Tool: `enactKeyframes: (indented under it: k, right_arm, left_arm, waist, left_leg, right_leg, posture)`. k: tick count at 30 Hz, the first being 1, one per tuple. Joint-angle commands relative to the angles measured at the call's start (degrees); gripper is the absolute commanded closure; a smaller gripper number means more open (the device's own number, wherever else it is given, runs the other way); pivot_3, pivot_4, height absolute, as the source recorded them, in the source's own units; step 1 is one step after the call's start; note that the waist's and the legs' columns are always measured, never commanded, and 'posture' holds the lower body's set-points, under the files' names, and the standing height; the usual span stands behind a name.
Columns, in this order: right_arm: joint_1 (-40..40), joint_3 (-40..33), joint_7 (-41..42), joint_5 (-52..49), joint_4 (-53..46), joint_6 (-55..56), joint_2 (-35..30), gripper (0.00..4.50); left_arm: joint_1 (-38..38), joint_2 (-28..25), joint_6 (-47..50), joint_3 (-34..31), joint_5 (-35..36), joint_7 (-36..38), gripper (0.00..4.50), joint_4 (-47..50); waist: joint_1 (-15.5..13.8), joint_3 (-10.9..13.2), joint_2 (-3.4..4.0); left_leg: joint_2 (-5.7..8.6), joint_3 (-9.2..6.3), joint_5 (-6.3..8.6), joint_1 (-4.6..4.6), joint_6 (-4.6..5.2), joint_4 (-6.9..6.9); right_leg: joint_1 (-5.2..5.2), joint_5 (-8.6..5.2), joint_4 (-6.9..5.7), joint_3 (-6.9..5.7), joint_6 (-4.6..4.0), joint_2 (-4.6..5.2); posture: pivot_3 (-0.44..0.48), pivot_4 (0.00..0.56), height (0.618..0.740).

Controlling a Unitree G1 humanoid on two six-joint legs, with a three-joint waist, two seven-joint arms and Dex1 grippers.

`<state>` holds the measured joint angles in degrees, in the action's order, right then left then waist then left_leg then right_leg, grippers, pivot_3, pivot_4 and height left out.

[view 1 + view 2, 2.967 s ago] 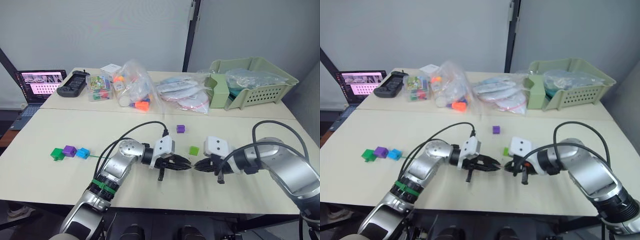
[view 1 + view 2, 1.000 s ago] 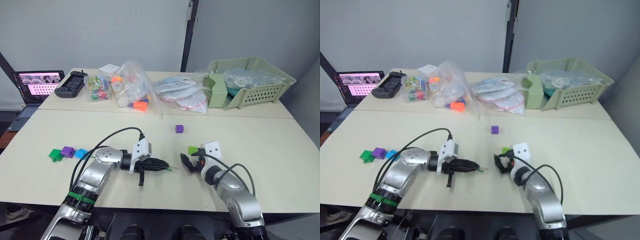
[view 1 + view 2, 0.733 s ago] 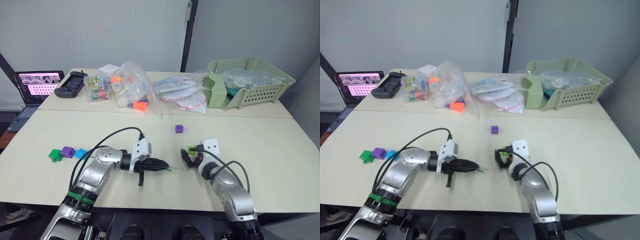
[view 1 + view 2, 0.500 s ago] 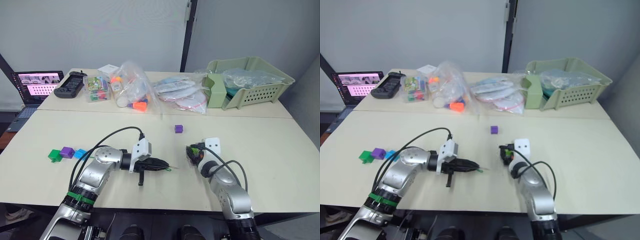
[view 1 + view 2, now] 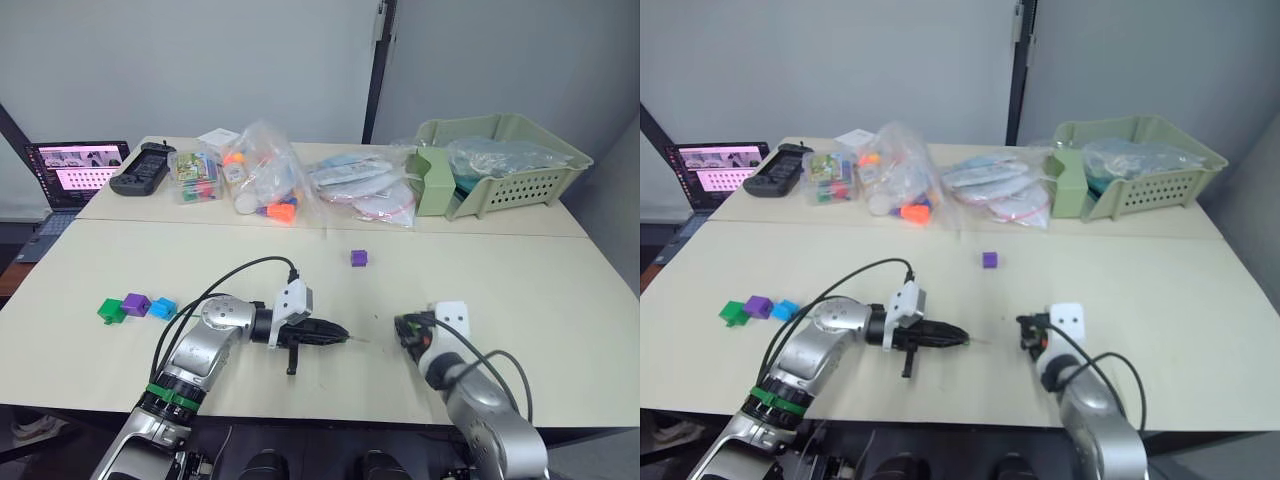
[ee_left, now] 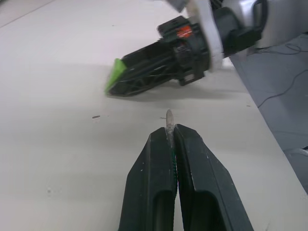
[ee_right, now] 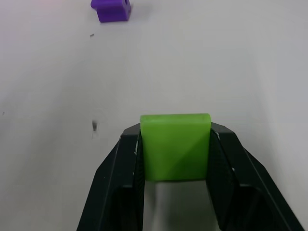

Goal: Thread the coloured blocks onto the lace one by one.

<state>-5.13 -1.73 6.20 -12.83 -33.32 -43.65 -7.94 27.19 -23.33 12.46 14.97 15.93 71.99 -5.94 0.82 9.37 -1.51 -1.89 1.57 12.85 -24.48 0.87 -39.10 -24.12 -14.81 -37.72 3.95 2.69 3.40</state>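
nearby, a lone purple block [image 5: 360, 258]

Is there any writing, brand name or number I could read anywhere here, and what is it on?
None can be read.
Laptop screen: lines of content, too small to read.
Clear box of coloured toys: printed label, too blurred to read.
Flat plastic packets: any print is too small to tell.
Left tool, lace tip, right tool and lime green block: no markings.
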Motion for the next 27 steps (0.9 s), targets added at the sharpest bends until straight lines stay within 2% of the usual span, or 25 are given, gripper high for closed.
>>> enactKeyframes:
  k: [1,7,9,13,15,16,17,20,22,24,27]
  right_arm:
    - [-3.3,-0.2,-0.5,-1.4,-6.5,-3.7,-0.3,3.34]
    - [-6.6,-0.1,-2.1,-2.0,-10.4,-5.7,1.3,3.34]
    - [-6.5,0.2,-2.4,-1.9,-11.1,-6.3,1.4,2.28]
    - [-6.5,-2.3,0.7,-4.9,-13.9,-8.5,-0.9,0.90]
    - [-7.3,-8.0,7.6,-8.8,-15.9,-9.5,-7.6,0.22]
    - [-7.8,-11.4,12.6,-11.1,-16.5,-9.7,-12.9,0.04]
    - [-7.9,-14.3,17.7,-13.0,-16.6,-9.2,-18.2,0.04]
    - [-7.2,-18.0,26.8,-16.3,-14.3,-6.6,-28.8,0.04]
    - [-6.6,-18.6,30.9,-16.9,-12.5,-4.9,-33.4,0.04]
    - [-5.7,-17.2,38.0,-15.2,-9.4,-1.0,-40.9,0.04]
    - [-0.9,-10.0,47.6,-9.5,-1.4,6.7,-52.6,0.04]
  left_arm:
    - [1.8,1.0,-1.8,0.7,0.4,1.2,4.50,-0.8]
    - [3.9,2.4,-3.6,1.6,0.0,2.8,4.50,-4.4]
    - [4.3,2.7,-4.0,1.7,-0.1,3.0,4.50,-5.1]
    - [5.3,3.1,-4.8,1.8,-0.2,3.4,4.50,-6.8]
    - [5.4,3.3,-5.3,1.9,-0.4,3.5,4.50,-7.3]
    - [5.5,3.5,-5.6,1.9,-0.5,3.4,4.50,-7.7]
    - [5.5,3.7,-6.0,2.0,-0.6,3.3,4.50,-8.0]
    - [5.4,4.3,-6.7,2.0,-0.8,2.6,4.50,-8.4]
    - [5.4,4.6,-6.9,1.9,-1.0,2.2,4.50,-8.5]
    - [5.2,5.0,-7.0,1.8,-1.1,1.7,4.50,-8.3]
    - [4.8,5.4,-7.1,1.8,-1.6,1.0,4.50,-8.0]
  waist:
    - [0.0,0.0,0.00]
    - [0.0,0.0,0.00]
    - [0.0,0.0,-0.01]
    - [-0.1,0.0,-0.01]
    - [-0.2,0.0,0.00]
    - [-0.2,0.0,0.00]
    - [-0.3,0.0,0.00]
    - [-0.1,0.0,-0.04]
    - [0.1,0.0,-0.04]
    - [0.2,0.0,-0.03]
    - [0.2,0.0,-0.03]
  left_leg:
    - [-0.01,0.01,0.00,0.01,0.00,0.01]
    - [-0.01,0.02,0.00,0.02,0.00,0.01]
    - [-0.02,0.02,0.00,0.03,0.00,0.01]
    - [-0.01,0.02,0.00,0.00,0.00,0.02]
    - [0.00,0.02,0.00,-0.01,0.00,0.00]
    - [0.04,0.03,0.00,-0.03,0.00,0.00]
    - [0.04,0.01,0.00,-0.04,0.00,-0.01]
    - [0.04,0.03,0.00,-0.02,0.00,-0.02]
    - [-0.01,0.00,0.00,0.19,0.00,0.12]
    - [-0.05,-0.02,0.00,0.37,0.01,0.21]
    - [0.00,0.04,0.00,0.48,0.01,0.20]
  right_leg:
    - [0.01,-0.01,0.02,0.00,-0.01,-0.01]
    - [0.06,-0.02,0.13,0.02,-0.02,-0.01]
    - [0.05,-0.02,0.12,0.01,-0.02,-0.02]
    - [0.04,-0.02,0.14,0.02,-0.02,-0.02]
    - [0.06,-0.02,0.17,0.01,-0.01,0.00]
    - [0.08,-0.03,0.19,0.02,0.00,0.02]
    - [0.10,-0.03,0.21,0.01,0.01,0.03]
    - [0.20,-0.02,0.36,0.02,0.06,0.02]
    - [0.38,-0.01,0.45,-0.01,0.05,-0.05]
    - [0.63,-0.01,0.59,-0.02,0.04,-0.11]
    - [0.76,-0.01,0.67,0.03,0.05,-0.04]
  posture:
    - [0.000,0.150,0.733]
    - [0.000,0.150,0.733]
    - [0.000,0.150,0.733]
    - [0.000,0.150,0.733]
    - [0.000,0.150,0.733]
    - [0.000,0.150,0.733]
    - [0.000,0.150,0.733]
    - [0.000,0.150,0.733]
    - [0.000,0.150,0.733]
    - [0.000,0.150,0.733]
    - [0.000,0.150,0.733]
